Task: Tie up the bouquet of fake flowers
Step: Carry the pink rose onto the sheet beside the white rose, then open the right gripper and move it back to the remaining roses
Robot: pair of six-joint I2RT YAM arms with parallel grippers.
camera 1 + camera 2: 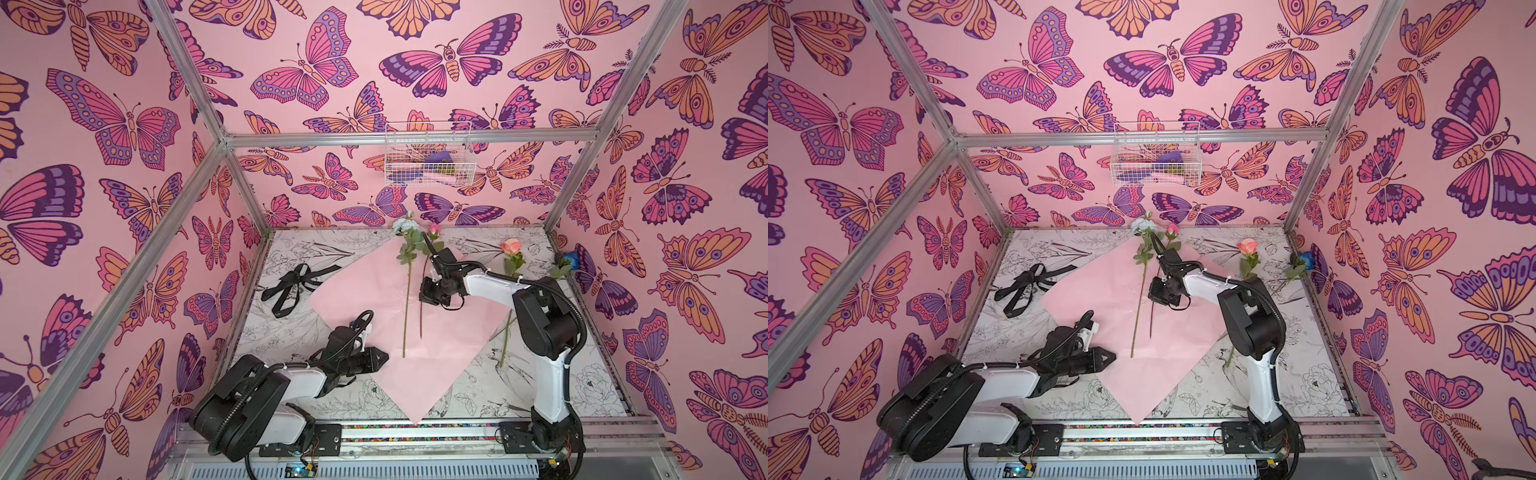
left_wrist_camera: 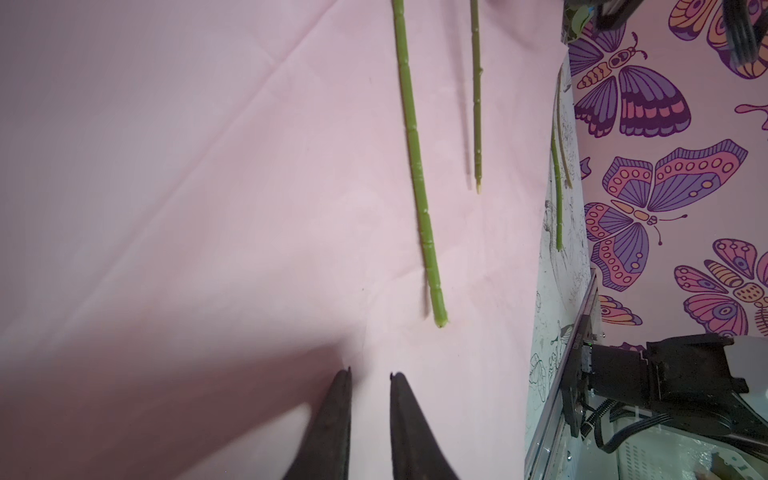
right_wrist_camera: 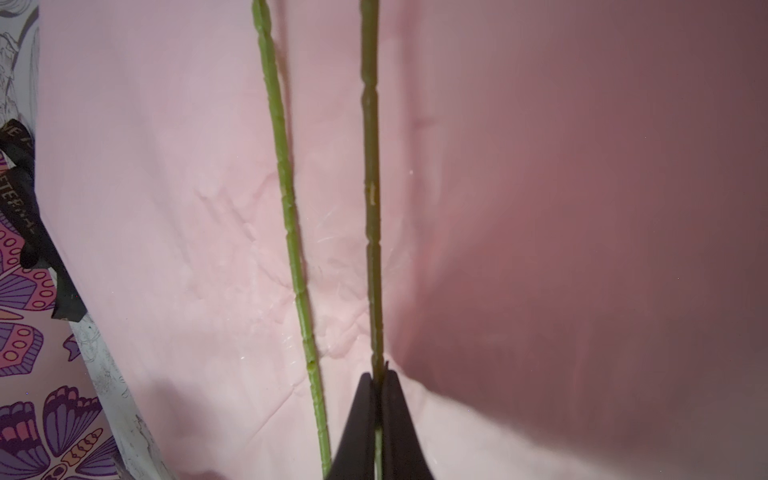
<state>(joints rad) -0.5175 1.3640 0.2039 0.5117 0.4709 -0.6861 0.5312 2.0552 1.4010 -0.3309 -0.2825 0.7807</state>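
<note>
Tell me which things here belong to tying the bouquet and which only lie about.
For the job: pale blue-white flower, small pink flower (stem pinched in the right gripper), peach rose, blue flower; probably also the pink paper sheet and the black ribbon.
Lying about: white wire basket on the back wall; its contents are too unclear to name.
</note>
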